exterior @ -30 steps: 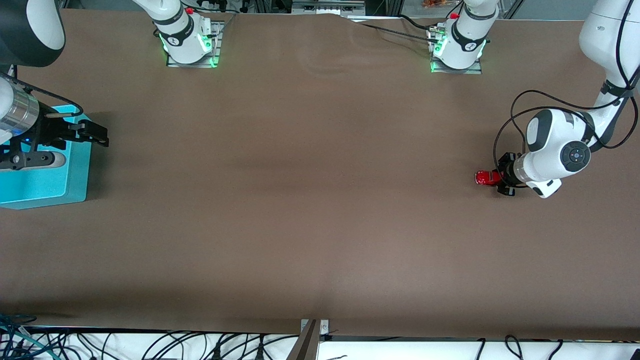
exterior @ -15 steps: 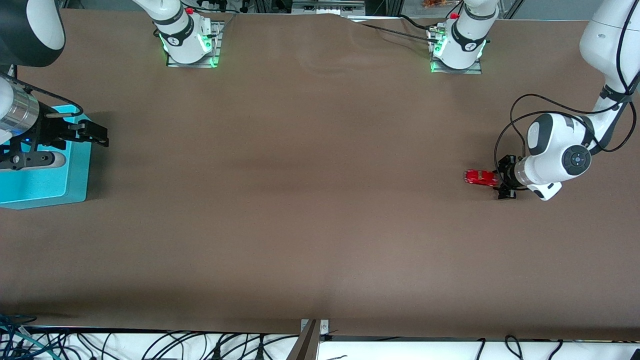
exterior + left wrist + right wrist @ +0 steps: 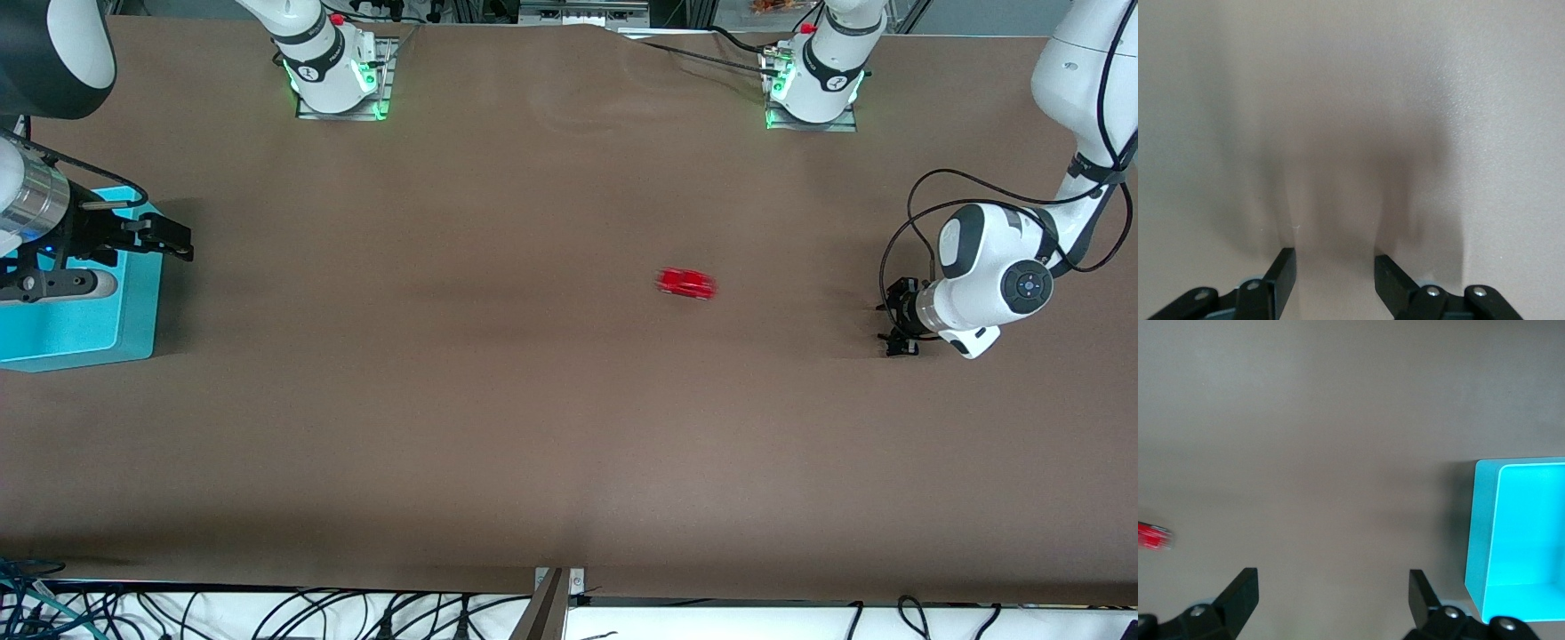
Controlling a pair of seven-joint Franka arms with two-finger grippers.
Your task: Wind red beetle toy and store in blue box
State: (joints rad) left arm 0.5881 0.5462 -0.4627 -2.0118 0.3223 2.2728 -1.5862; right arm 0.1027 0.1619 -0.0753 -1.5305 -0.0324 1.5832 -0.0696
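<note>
The red beetle toy (image 3: 685, 284) is loose on the open table, blurred as if rolling, well apart from the left gripper (image 3: 893, 330), which sits low at the table near its own end with fingers (image 3: 1286, 267) spread and nothing between them; that looks like a release. At the right arm's end the right gripper (image 3: 147, 238) hovers over the edge of the blue box (image 3: 80, 327), fingers (image 3: 1239, 585) wide apart and empty, likely poised there to catch the car for boxing.
</note>
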